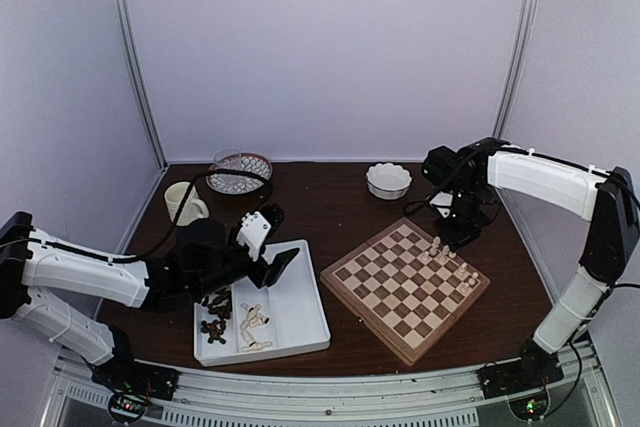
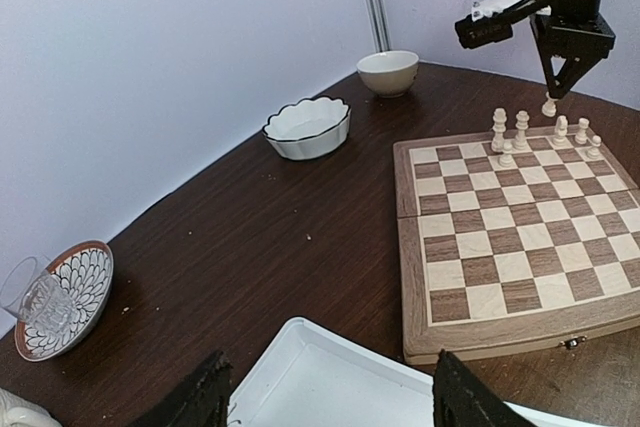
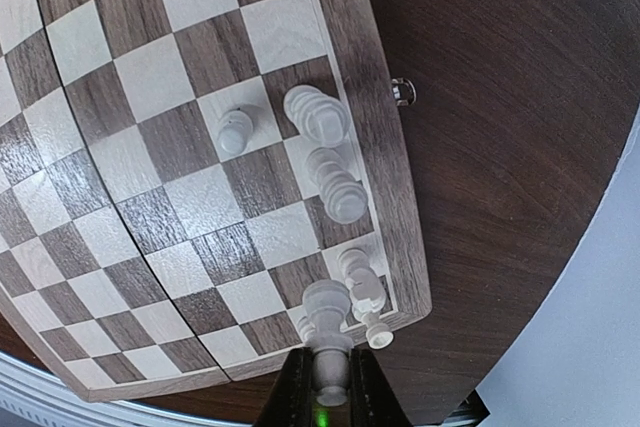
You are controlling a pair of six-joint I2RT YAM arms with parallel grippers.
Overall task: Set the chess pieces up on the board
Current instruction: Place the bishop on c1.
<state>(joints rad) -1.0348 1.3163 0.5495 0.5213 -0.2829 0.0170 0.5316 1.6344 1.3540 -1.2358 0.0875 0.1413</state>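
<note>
**RIGHT GRIPPER AT BOARD CORNER, PIECE IN GRASP**

**Clearances.** The board [image 1: 405, 292] lies turned corner-on to the near edge of the table [image 1: 330, 207]. Its light rim is just beside the white tray [image 1: 300, 312], with a narrow strip of dark tabletop between them. A scalloped bowl [image 1: 388, 180] sits apart from the board's far corner. The right gripper [image 3: 325, 387] hangs over the board corner on the right arm's side, at the rim. Its jaws are clenched on a cream piece [image 3: 328, 352]. The left gripper [image 2: 335, 397] hovers over the tray, jaws spread wide and holding nothing.

**Task items.** Six cream chess pieces [image 2: 521, 128] stand upright, close together, in the two rows of squares nearest that rim. The remaining checks show bare wood. The pieces are pale turned wood with round or ringed tops. Dark chessmen [image 1: 214, 313] and cream chessmen [image 1: 256, 325] lie loose at the tray's left end.
</note>
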